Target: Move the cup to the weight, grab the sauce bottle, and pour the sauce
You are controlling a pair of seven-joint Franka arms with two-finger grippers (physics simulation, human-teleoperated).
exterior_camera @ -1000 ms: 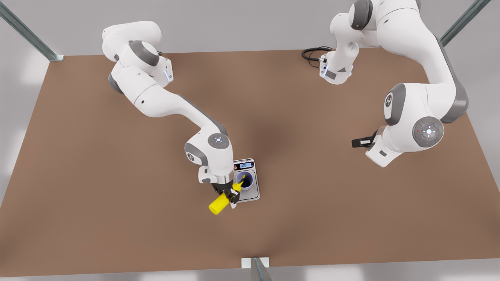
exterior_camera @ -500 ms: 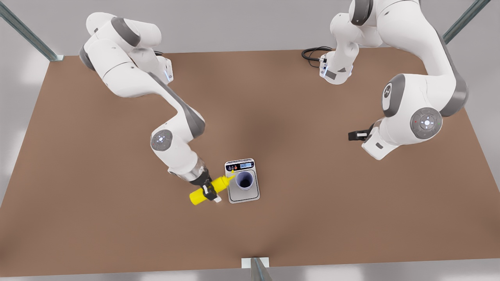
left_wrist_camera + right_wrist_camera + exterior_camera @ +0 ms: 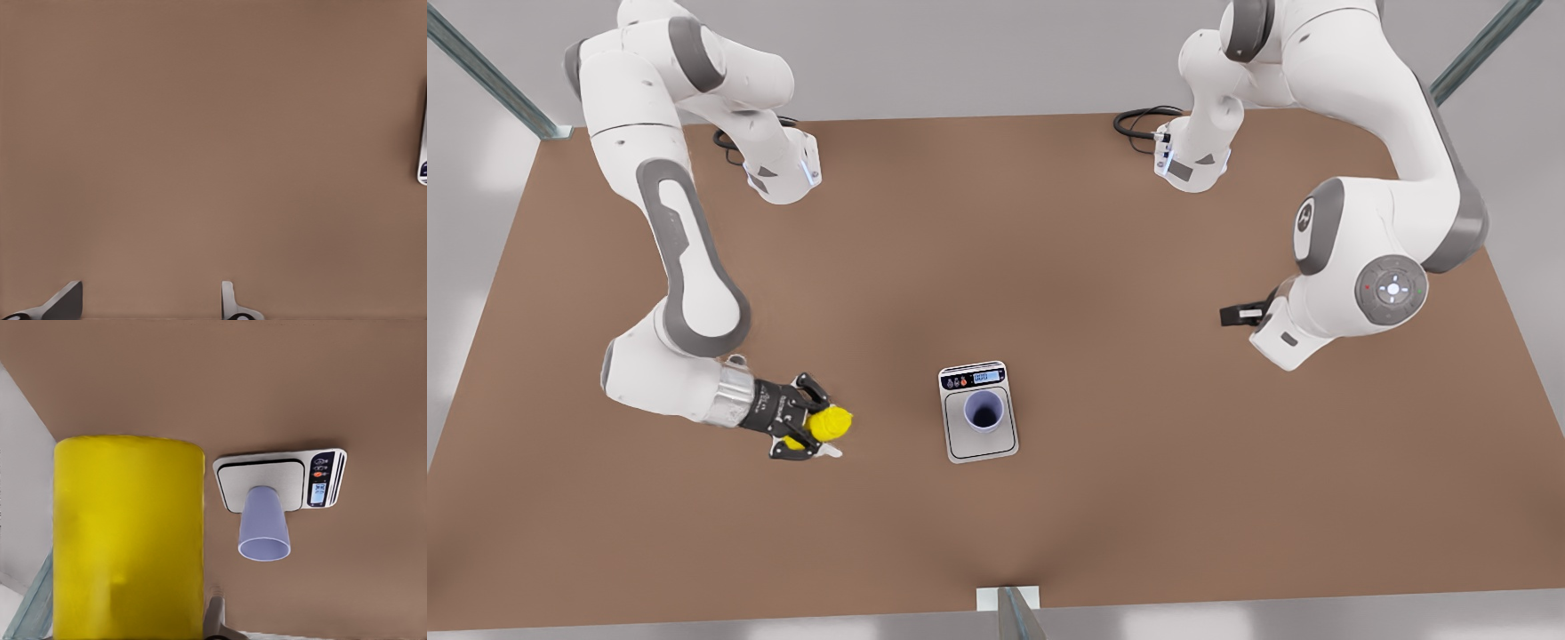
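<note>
the right gripper, at the front view's left, is pinching the sauce bottle between its fingers well above the counter. from the front view the bottle is showing only as a yellow round end; its nozzle is hidden, so which way it is pointing is hard to tell. in the right wrist view the sauce bottle is standing large between the fingers, cut off by the frame's edge, with one grey fingertip peeking out beside it.

the cup is sitting upright on the grey plate of the weight, near the counter's middle, well apart from the bottle. in the right wrist view the cup is covering part of the weight.

the left gripper is waiting at the front view's right, mostly hidden behind its own arm. in the left wrist view its fingertips are standing spread over bare counter, with a sliver of the weight cut off at the edge.
</note>
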